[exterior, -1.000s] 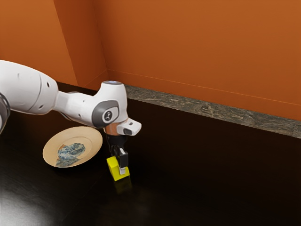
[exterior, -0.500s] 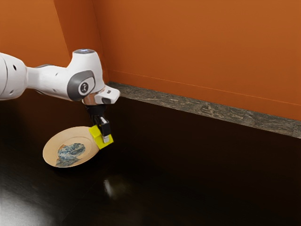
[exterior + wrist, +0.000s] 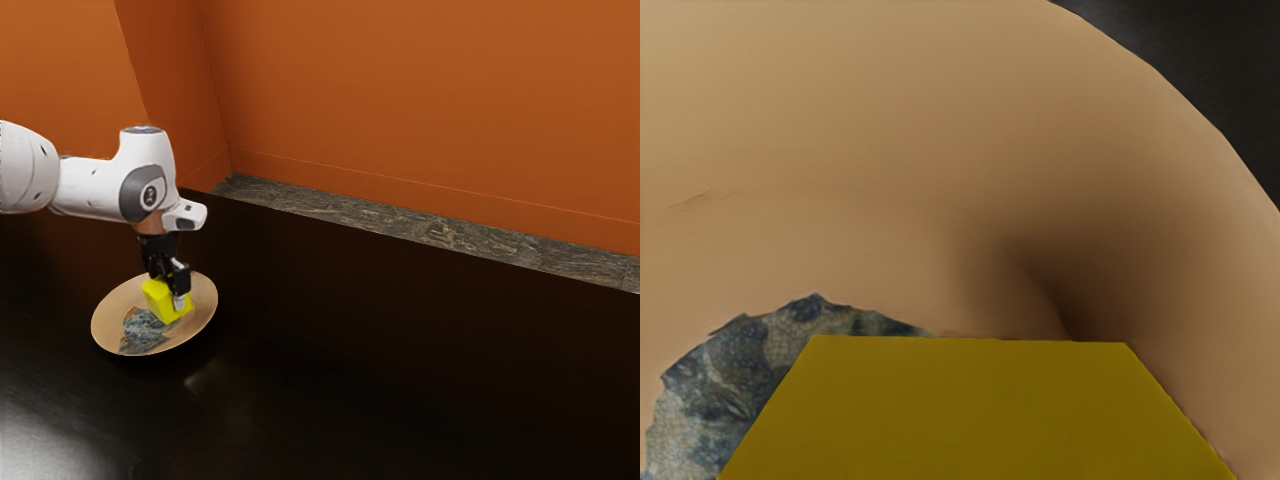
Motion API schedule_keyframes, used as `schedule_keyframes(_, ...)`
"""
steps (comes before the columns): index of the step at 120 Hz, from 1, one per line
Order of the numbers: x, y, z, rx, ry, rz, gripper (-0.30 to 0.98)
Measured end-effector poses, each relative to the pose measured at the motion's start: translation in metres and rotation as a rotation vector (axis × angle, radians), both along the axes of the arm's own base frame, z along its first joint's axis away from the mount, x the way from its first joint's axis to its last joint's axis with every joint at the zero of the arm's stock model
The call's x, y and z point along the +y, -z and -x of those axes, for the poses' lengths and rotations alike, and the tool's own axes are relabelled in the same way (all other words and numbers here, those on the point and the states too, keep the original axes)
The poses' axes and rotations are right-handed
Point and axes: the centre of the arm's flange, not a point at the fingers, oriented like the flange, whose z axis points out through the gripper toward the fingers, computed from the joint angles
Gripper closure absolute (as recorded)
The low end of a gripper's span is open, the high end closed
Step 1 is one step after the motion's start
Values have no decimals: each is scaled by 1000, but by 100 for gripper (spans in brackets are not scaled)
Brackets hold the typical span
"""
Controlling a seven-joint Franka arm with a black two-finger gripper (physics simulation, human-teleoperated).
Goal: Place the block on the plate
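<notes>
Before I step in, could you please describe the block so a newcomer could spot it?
On the dark table sits a tan plate. Over it, the claw holds the block, solid yellow and flat-faced, unlike the plate's blue patch.

Well back beside the arm [image 3: 95, 187], the exterior view looks down; the wrist view faces down, close over their shared plate [image 3: 108, 318].

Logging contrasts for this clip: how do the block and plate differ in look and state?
The block is plain yellow and boxy; the plate is tan and round with a blue-patterned centre. The block is held in the gripper; the plate rests on the table.
</notes>
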Motion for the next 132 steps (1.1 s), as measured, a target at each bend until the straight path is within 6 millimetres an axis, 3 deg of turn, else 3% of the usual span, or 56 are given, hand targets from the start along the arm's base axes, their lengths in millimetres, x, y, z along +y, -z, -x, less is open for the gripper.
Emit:
schedule_keyframes(28, 4, 1, 2, 6, -5, 7, 13)
schedule_keyframes(56, -6, -61, 5, -62, 14, 10, 4)
schedule_keyframes(78, -46, -112, 6, -116, 94, -1, 2)
schedule_keyframes(92, -61, -154, -2, -160, 135, -19, 1)
schedule_keyframes(114, -111, -211, -16, -213, 262, -37, 0)
schedule_keyframes(132, -141, -235, -18, -221, 335, -31, 0)
